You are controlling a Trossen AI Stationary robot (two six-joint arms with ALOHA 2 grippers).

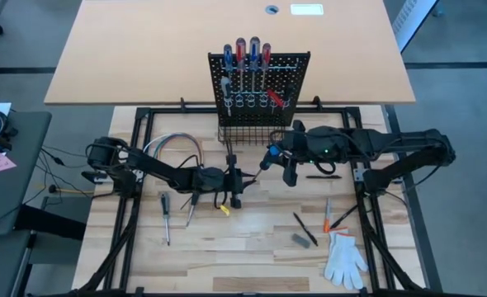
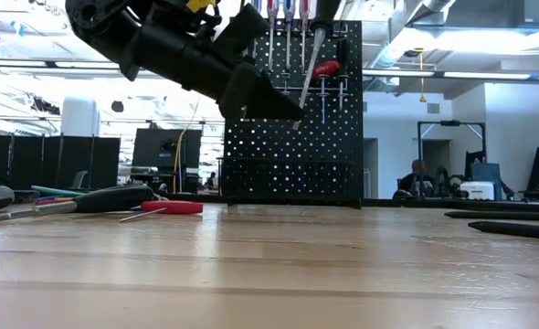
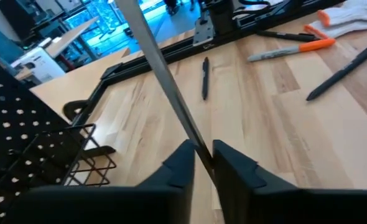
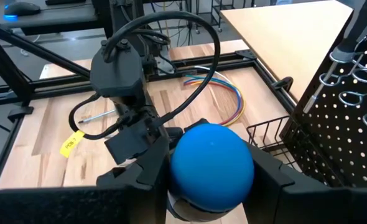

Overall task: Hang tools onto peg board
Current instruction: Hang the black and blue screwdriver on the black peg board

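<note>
While both arms meet just below the peg board (image 1: 260, 82) at the centre of the overhead frame, your two grippers share one tool: a blue-handled screwdriver (image 4: 212, 165). Your right gripper (image 1: 278, 153), right of centre, has its fingers pressed against either side of the round blue handle. Your left gripper (image 3: 203, 163), left of centre, has its jaws drawn nearly together on the thin metal shaft, which runs up toward the top left of the left wrist frame. Four screwdrivers with red and blue handles (image 1: 245, 51) stand along the top of the board, with a red-handled one (image 1: 274, 96) lower at its right. At lower left of the overhead frame two screwdrivers (image 1: 166, 216) lie on the table (image 1: 252, 264); at lower right lie an orange-tipped tool (image 1: 327, 216), dark tools (image 1: 304, 228) and a white glove (image 1: 343, 258). Coloured wires (image 1: 176, 145) loop left of the board.
</note>
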